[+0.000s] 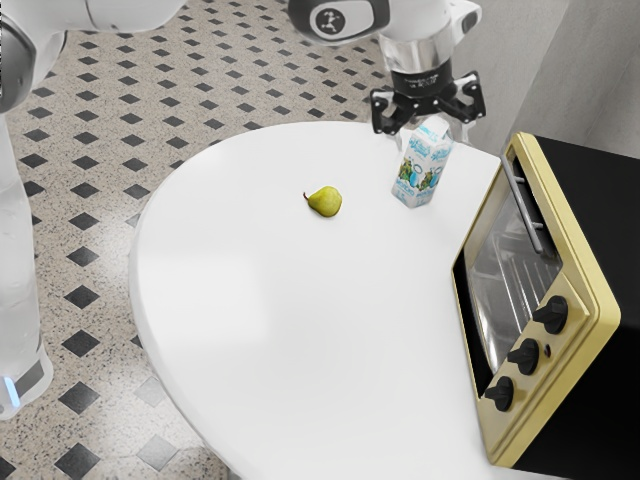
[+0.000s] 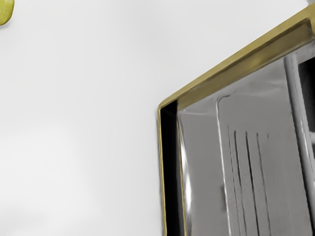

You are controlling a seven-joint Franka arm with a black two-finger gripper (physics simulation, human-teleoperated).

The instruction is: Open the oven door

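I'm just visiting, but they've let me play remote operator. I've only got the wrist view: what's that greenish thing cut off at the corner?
Observer: It's a pear, lying on its side with its stem toward the exterior view's left.
Operator: Is anything else standing on the table besides that and the oven?
Observer: Yes, a printed carton stands upright, beyond the pear toward the exterior view's right.
Operator: And does the oven have any controls?
Observer: It has three black knobs in a row on its front.
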